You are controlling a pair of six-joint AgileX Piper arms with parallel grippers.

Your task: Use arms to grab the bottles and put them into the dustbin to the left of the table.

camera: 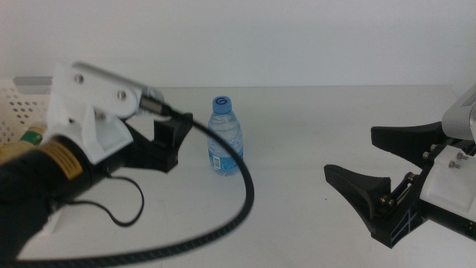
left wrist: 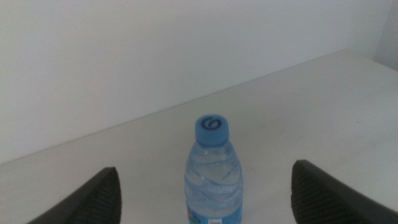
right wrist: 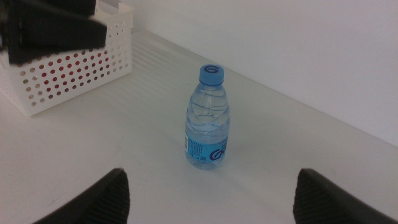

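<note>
water bottle [camera: 224, 137] upright alone mid table [camera: 312, 126], bare tabletop all round, left gripper [camera: 168, 144] just beside it, dustbin [camera: 21, 108] far left

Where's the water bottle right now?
The water bottle stands upright mid-table in the middle view, just right of the left gripper, whose open fingers face it; the dustbin sits far left.

Left arm [camera: 82, 141] enters from the frame's left, its thick black cable [camera: 230, 201] looping below; left gripper [camera: 167, 141] at centre-left, jaws spread wide. Right gripper [camera: 387, 175] at lower right of the middle view, jaws likewise wide apart, nothing between them.
</note>
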